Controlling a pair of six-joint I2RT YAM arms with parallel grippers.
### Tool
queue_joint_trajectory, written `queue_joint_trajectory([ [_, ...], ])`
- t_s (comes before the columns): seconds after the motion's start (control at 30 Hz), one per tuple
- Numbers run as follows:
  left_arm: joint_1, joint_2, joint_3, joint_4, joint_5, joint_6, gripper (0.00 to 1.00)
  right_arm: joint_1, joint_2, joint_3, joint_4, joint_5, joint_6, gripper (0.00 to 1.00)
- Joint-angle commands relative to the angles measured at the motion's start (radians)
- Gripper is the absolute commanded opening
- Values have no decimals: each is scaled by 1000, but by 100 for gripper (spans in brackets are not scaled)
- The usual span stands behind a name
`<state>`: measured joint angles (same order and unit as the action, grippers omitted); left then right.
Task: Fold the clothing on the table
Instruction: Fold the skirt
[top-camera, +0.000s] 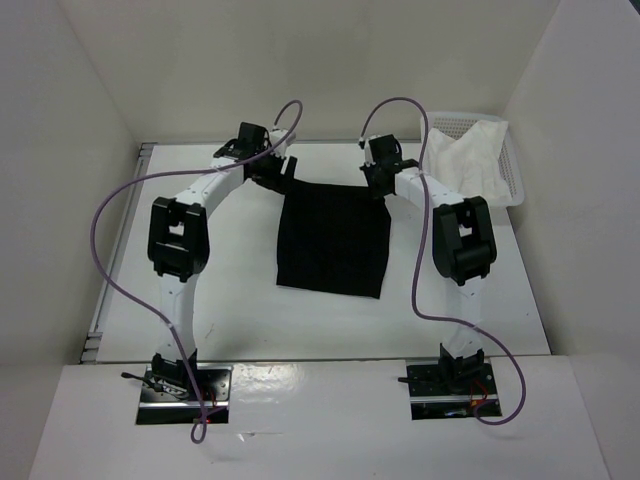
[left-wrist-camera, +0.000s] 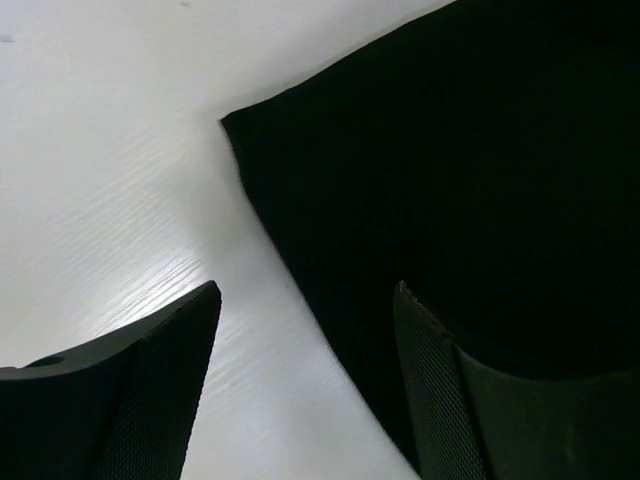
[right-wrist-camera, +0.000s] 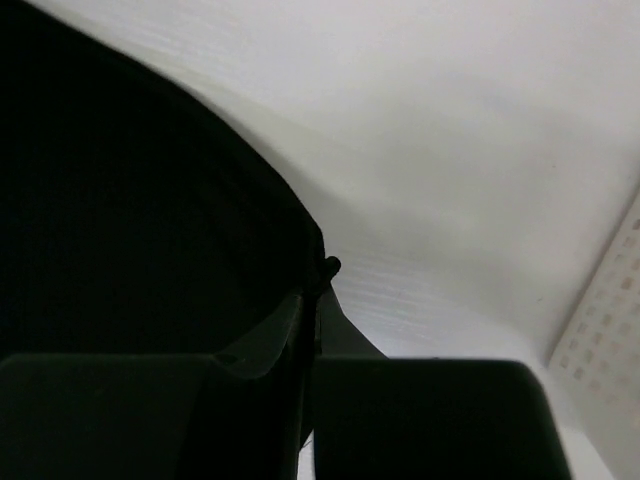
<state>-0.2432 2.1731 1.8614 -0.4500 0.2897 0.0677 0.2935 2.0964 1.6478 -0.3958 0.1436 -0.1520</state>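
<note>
The black clothing (top-camera: 332, 240) lies flat as a rough rectangle in the middle of the white table (top-camera: 230, 290). My left gripper (top-camera: 280, 172) hovers at its far left corner, open. In the left wrist view the gripper (left-wrist-camera: 308, 295) holds nothing. One of its fingers (left-wrist-camera: 170, 385) is over bare table and the other is over the clothing (left-wrist-camera: 450, 170), whose edge runs beneath the gap. My right gripper (top-camera: 378, 180) is at the far right corner. In the right wrist view that gripper (right-wrist-camera: 318, 285) is shut on the edge of the clothing (right-wrist-camera: 130, 220).
A white mesh basket (top-camera: 508, 150) holding a white cloth (top-camera: 470, 155) stands at the back right, close to the right arm; its wall (right-wrist-camera: 610, 310) shows in the right wrist view. A metal rail (top-camera: 118, 250) runs along the table's left edge. White walls enclose the table.
</note>
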Motion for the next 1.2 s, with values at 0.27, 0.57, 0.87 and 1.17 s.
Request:
queue_joint_trajectory([
  [0.27,33,202,173,-32,246,-135,80,33,-159,-92,41,-79,-26,0],
  [0.57,2,76,-96,78,129,-155,77,33,-177,-111,41,-101,-26,0],
  [0.87,-17,122,-139,77,200,-175,69,42,-167,-89,23,-130,-26,0],
  [1.17,-64,36,-347,106,146,-219,19,42,-200,-120,23,-139,-26,0],
])
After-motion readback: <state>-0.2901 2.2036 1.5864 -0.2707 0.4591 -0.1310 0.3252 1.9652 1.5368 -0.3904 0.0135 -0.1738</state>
